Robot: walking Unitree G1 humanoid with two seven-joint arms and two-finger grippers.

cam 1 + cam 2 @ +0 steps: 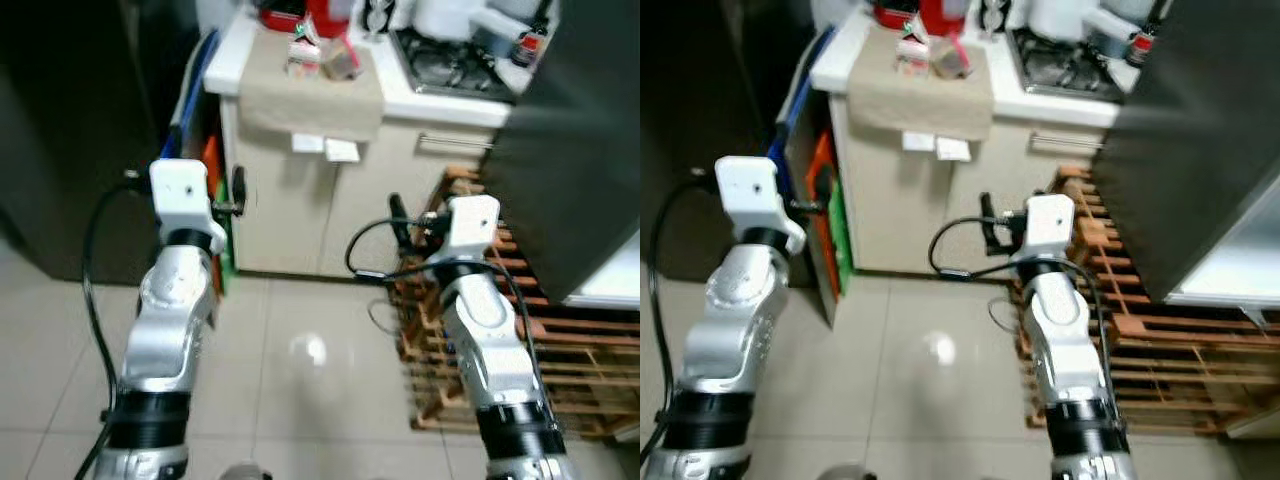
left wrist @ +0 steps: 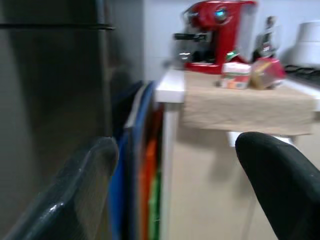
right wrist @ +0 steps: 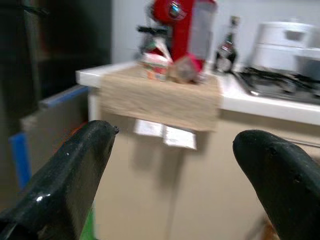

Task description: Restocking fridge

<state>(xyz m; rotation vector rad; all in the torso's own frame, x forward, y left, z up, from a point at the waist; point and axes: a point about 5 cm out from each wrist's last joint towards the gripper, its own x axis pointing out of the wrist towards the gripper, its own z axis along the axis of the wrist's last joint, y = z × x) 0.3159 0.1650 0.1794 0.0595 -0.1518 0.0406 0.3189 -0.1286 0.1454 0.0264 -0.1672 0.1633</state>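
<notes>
Mostly blurred: carton (image 3: 156, 65), red machine (image 2: 216, 31) behind.

a carton (image 1: 303, 58) sits on the counter (image 1: 228, 62), seemingly before the coffee machine (image 2: 215, 32).

Setting: home kitchen. Evidence: white countertop (image 1: 232, 55) at 12 o'clock over beige cabinets (image 1: 290, 210); gas hob (image 1: 447, 66) at 1 o'clock; red coffee machine (image 2: 218, 31) with a dark bottle (image 3: 228, 46) beside it; beige cloth (image 1: 312, 95) draped over the counter edge; dark fridge (image 1: 70, 140) at 10 o'clock; pale tiled floor (image 1: 300, 360); wooden pallet (image 1: 520, 360) at 3 o'clock.
</notes>
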